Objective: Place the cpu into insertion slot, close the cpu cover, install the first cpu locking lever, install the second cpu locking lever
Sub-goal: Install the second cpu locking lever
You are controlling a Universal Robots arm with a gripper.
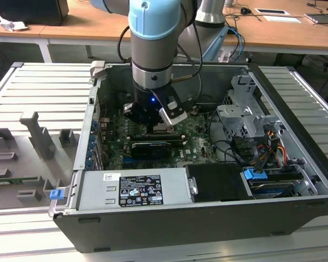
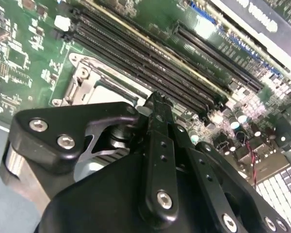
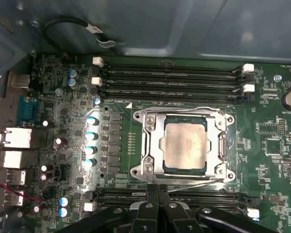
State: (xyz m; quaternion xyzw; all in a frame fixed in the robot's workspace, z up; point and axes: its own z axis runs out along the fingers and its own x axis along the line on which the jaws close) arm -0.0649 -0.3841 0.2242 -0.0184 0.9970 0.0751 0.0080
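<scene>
Gripper (image 3: pixel 157 204) with fingers pressed together hovers beside a thin, springy locking lever (image 3: pixel 194 183); cover (image 3: pixel 150 145) lies closed over the fragile cpu (image 3: pixel 185 145).

— Arm pose?
— Arm (image 1: pixel 153 38) comes down near vertical from 12 o'clock in the exterior view, blue-capped joint uppermost, grey wrist (image 1: pixel 151 76) below it, small blue light lit on its lower edge.
— Gripper?
— Black gripper (image 3: pixel 158 190) points straight down. In both wrist views the fingers (image 2: pixel 157 114) sit pressed together at the tips, no gap, nothing between them.
</scene>
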